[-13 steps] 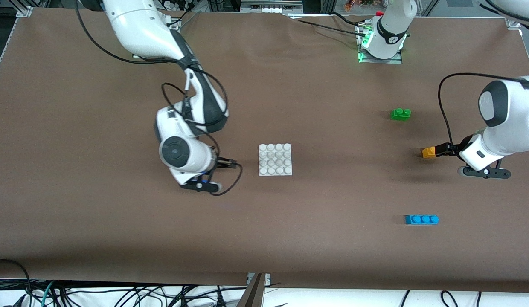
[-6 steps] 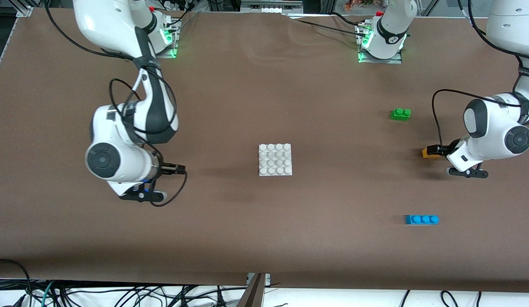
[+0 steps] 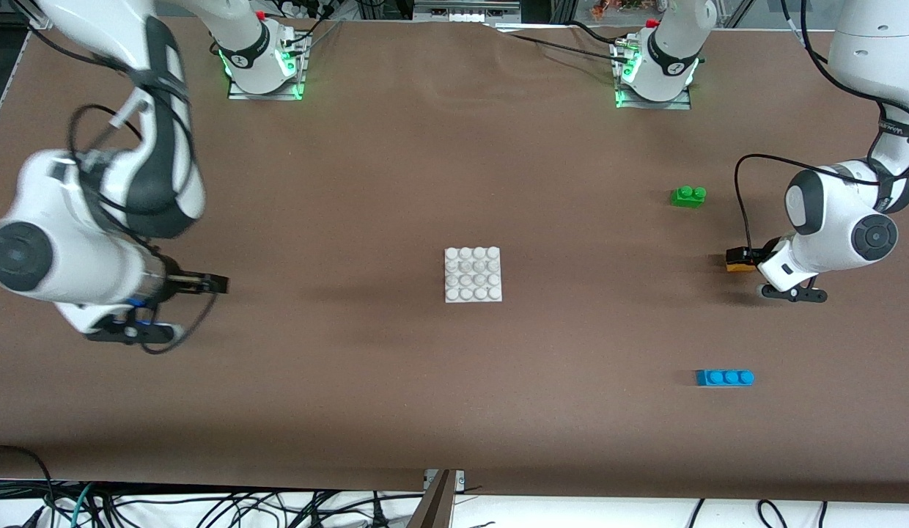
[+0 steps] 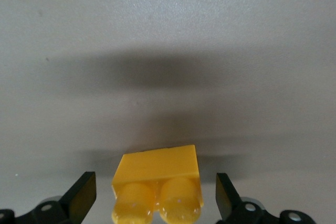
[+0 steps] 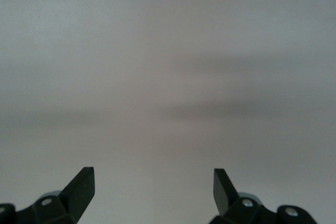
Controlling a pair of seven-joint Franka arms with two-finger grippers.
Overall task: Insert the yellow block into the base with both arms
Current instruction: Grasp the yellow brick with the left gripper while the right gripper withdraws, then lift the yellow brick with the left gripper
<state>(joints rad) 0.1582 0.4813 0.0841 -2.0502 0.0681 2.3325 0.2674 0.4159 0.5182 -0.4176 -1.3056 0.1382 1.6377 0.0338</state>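
We see a table (image 3: 396, 381) covered in a matte brown sheet with faint creases. Near its middle lies the base (image 3: 473, 274), a flat square plate of white plastic bearing a four-by-four grid of rounded studs. Toward the left arm's end of the table sits the yellow block (image 3: 738, 265), a small glossy yellow-orange plastic brick; in the left wrist view (image 4: 157, 184) we make out its smooth rectangular body and two round studs. The left gripper (image 3: 739, 257) is low over this block, its black wedge-shaped fingers (image 4: 83, 195) spread wide on either side, with a clear gap between each finger and the plastic, so it has hold of nothing. The right gripper (image 3: 209, 283) is over bare table toward the right arm's end, well apart from the base; we see in the right wrist view that its fingers (image 5: 81, 187) also stand wide apart and carry nothing. A green two-stud brick (image 3: 688, 195) lies farther from the front camera than the yellow block, and a longer blue three-stud brick (image 3: 724, 378) lies nearer to it.
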